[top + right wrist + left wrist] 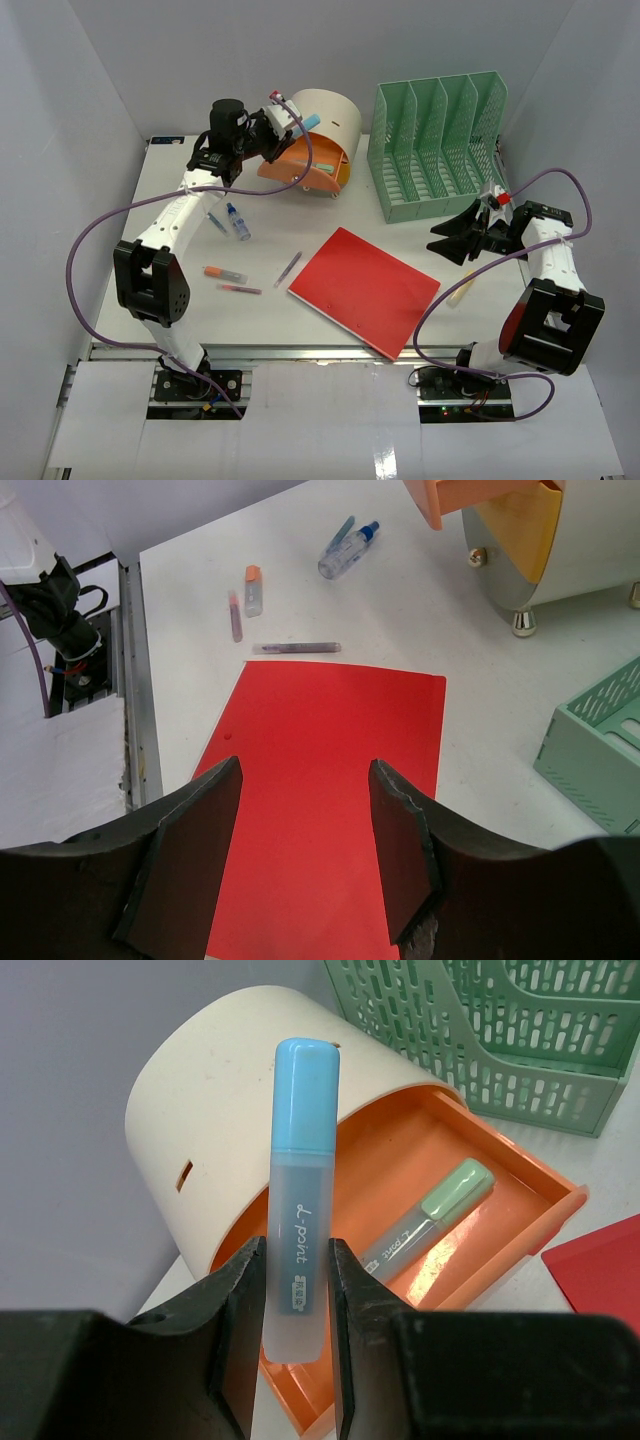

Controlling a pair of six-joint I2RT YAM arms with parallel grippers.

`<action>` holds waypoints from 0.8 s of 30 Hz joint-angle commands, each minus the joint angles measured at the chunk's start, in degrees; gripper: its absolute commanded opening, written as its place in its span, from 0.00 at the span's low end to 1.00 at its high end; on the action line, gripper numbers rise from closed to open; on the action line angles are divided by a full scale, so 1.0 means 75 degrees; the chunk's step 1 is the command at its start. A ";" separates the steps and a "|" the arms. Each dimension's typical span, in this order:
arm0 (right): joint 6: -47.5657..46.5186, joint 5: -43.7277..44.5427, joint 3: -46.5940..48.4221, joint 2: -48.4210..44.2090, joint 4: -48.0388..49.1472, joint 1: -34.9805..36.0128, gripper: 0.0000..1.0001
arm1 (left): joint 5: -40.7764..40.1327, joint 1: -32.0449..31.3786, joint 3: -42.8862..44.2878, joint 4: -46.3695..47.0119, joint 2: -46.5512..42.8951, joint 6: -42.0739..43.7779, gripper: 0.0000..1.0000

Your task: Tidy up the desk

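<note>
The desk (pixel 180 290) is a white tabletop with a metal rail (pixel 300 351) along its front. My left gripper (pixel 285 122) (pixel 298 1260) is shut on a blue-capped highlighter (pixel 302 1180) and holds it slanted above the open orange drawer (pixel 490 1225) of a cream round organizer (pixel 330 112) (pixel 225 1090). A green-capped highlighter (pixel 440 1208) lies in the drawer. My right gripper (pixel 447 237) (pixel 305 780) is open and empty beside the red folder (pixel 363 288) (pixel 330 705).
A green slotted file rack (pixel 440 145) (pixel 600 745) stands at the back right. On the left lie an orange-capped marker (pixel 224 272), a pink pen (pixel 239 289), a purple pen (pixel 288 268), a small blue-capped bottle (pixel 238 222) and a blue pen (pixel 215 221). A yellow highlighter (pixel 462 290) lies by the folder's right edge.
</note>
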 commanded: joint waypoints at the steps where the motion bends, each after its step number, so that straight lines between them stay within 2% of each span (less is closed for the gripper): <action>1: -0.0184 -0.0497 0.0013 -0.0115 -0.0140 -0.0068 0.60 | 0.0413 -0.0094 0.0355 0.0179 0.0049 0.0101 0.30; 9: -0.0184 -0.0508 0.0013 -0.0127 -0.0138 -0.0103 0.60 | 0.0345 -0.0210 0.0534 0.0137 0.0321 0.0032 0.51; 16: -0.0184 -0.0508 0.0004 -0.0144 -0.0145 -0.0139 0.60 | 0.0156 -0.0260 0.0564 0.0108 0.0351 -0.0110 0.59; 21: -0.0184 -0.0508 0.0001 -0.0144 -0.0145 -0.0139 0.60 | -0.0073 -0.0260 0.0762 0.0278 0.0193 -0.0470 0.66; 24: -0.0184 -0.0444 0.0001 -0.0173 -0.0144 -0.0139 0.61 | -0.0466 -0.0257 0.0817 0.0690 -0.0175 -0.1322 0.78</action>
